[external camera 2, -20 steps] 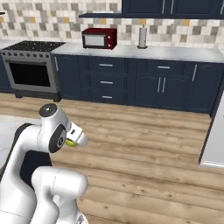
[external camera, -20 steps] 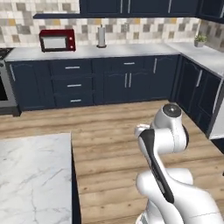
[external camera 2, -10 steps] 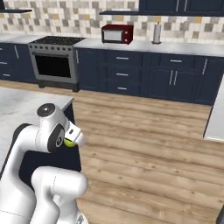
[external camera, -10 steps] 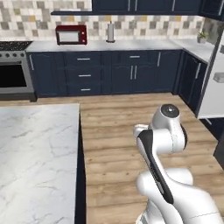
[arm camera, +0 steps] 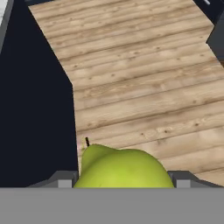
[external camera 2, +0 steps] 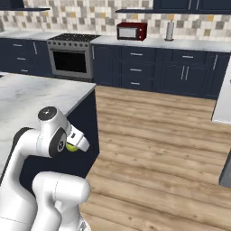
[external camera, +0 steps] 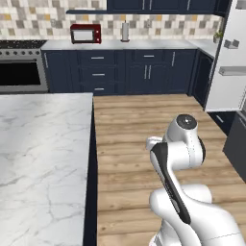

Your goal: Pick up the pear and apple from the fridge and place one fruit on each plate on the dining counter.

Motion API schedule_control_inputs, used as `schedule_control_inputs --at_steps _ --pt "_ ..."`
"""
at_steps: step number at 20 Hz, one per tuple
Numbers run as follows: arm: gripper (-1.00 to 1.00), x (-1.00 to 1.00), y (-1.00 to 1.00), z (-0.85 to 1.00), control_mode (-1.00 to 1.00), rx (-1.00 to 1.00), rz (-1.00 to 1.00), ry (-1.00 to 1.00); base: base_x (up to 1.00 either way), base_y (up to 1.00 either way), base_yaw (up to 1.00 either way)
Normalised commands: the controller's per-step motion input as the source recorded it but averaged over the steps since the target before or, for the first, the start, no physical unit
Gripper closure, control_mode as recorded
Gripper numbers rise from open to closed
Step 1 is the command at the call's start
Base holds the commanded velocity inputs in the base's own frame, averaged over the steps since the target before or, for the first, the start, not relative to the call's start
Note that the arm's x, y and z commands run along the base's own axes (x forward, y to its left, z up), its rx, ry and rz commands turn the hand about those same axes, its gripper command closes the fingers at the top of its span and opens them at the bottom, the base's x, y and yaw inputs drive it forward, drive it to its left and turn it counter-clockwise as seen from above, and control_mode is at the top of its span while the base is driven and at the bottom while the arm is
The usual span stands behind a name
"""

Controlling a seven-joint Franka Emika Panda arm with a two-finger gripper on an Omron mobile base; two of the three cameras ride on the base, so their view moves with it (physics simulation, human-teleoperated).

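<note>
Bench [external camera: 43,144] marble top at left, near end cut off by frame. Hand [arm camera: 120,181] clenched on pear [arm camera: 124,168], held above wood floor [arm camera: 144,83] beside bench's navy base; fingers mostly hidden. Fridge [external camera: 229,62] at right, partly cropped.

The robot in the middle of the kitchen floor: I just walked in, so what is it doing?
It is carrying the pear, which sits clamped in the jaws of its gripper, held close to the arm above the wooden floor. The dining counter with its marble top lies right beside the robot, on its left. No plates are in sight on the stretch of counter visible here.
</note>
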Motion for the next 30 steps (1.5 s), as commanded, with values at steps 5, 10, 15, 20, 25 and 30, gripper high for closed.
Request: schedule_control_inputs --at_steps 5,10,15,20,25,30 --pt "1.0 0.0 0.0 0.0 1.0 0.0 0.0 0.0 -1.0 0.03 0.05" --pt "1.0 0.0 0.0 0.0 1.0 0.0 0.0 0.0 -1.0 0.07 0.03" --pt "1.0 0.0 0.0 0.0 1.0 0.0 0.0 0.0 -0.88 0.22 0.0" --pt "1.0 0.0 0.0 0.0 1.0 0.0 0.0 0.0 -0.1 0.52 0.0" --pt "1.0 0.0 0.0 0.0 1.0 0.0 0.0 0.0 -0.02 0.85 0.0" --pt "1.0 0.0 0.0 0.0 1.0 0.0 0.0 0.0 0.0 0.72 0.0"
